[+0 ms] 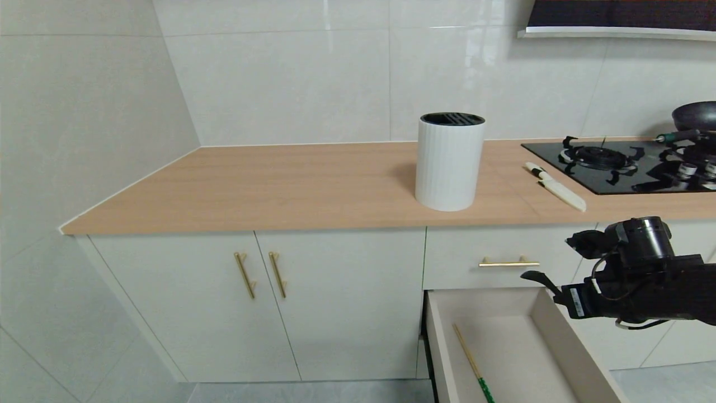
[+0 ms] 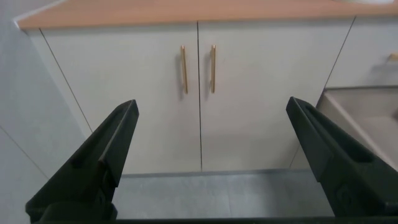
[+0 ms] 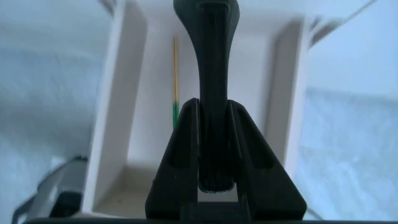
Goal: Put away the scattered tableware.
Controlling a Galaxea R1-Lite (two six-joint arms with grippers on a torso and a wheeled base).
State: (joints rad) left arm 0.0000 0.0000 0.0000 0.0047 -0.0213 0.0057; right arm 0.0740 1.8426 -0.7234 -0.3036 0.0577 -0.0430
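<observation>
Right gripper [image 1: 562, 291]: is seen clenched on a black utensil [image 1: 538, 276], poised above the open drawer's far right corner, below the countertop edge. In the right wrist view the two fingers [image 3: 186, 143] are pressed against the slim dark shaft from either side.

Black utensil: its curved free end is pointed away from the gripper, over the drawer; what kind of utensil it is cannot be told.

Drawer [image 1: 551, 324]: is pulled out below a shut drawer front with a gold handle [image 1: 509, 262].

Chopstick [image 1: 469, 358]: is laid along the drawer floor near the left wall, pale wood with a green end toward the drawer's front.

Knife [image 1: 555, 186]: is left flat on the countertop [image 1: 251, 184], pale blade toward the front edge, between the white holder and the hob, touching neither.

White holder [image 1: 450, 162]: a ribbed cylinder with a black slotted top, stood upright on the countertop.

Hob [image 1: 621, 162]: black, set into the counter at the right, with a dark pan [image 1: 696, 115] on the far burner.

Left gripper [image 2: 214, 155]: is held released, jaws spread wide with nothing between them, faced toward the double cabinet doors [image 2: 199, 93] and their gold handles, well above the floor.
</observation>
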